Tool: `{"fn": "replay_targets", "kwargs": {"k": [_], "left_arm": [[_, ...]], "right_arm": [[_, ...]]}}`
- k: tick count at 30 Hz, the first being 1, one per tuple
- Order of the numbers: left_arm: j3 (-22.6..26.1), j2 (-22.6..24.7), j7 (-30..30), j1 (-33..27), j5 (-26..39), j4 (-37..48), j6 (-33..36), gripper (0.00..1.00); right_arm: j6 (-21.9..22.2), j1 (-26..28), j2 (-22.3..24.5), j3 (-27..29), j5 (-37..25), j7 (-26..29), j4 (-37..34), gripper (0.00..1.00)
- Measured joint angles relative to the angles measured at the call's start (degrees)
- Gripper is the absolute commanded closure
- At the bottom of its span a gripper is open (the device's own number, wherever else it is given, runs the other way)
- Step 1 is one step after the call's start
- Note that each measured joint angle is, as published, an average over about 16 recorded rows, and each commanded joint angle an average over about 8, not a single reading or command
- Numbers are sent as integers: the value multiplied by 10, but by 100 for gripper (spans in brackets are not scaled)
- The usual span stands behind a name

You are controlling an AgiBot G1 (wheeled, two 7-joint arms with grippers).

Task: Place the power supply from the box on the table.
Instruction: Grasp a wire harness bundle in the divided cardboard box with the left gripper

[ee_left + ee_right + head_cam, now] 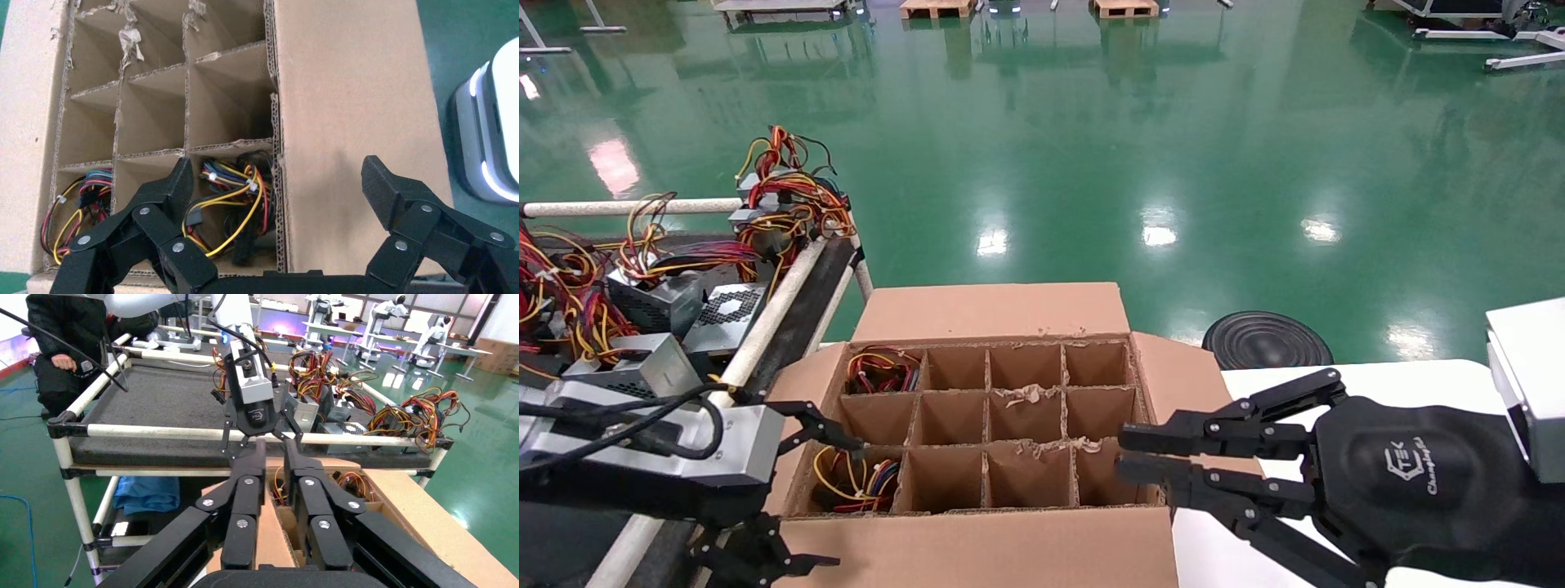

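The power supply (854, 478) shows as loose yellow loops with red, blue and black wires (232, 196), low in the near-left cell of the brown box (993, 310). My left gripper (842, 502) hangs wide open above that cell (278, 177). One finger is over the cell's divider, the other over the near flap (355, 122), and it holds nothing. A tighter red-and-yellow tangle (883, 369) fills the far-left cell. My right gripper (1120, 454) hovers over the box's near right corner, open by a narrow gap (273, 447) and empty. The dark table (165, 398) stands left of the box.
Grey fan-grille units (654, 367) and wire tangles (789, 188) crowd the table behind its cream rail (764, 322). A white tabletop (1418, 380) lies under my right arm, and a black disc (1267, 341) sits on the green floor. A seated person (67, 349) is beyond the table.
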Motion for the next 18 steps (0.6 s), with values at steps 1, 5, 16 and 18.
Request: {"fn": "replay_targets", "kwargs": {"k": [1,5,16,18], "left_arm": [[5,1,2,-5,2,3,1,0],[23,6,13,-22,11,18,3,0],[55,19,45,-57,35,62,5,0],[59,22,51,-61,39,70,4,0]], "right_arm": [[0,0,0,0,0,0,0,100],[0,0,0,0,0,0,0,100],[0,0,0,0,0,0,0,100],[0,0,0,0,0,0,0,100]]}}
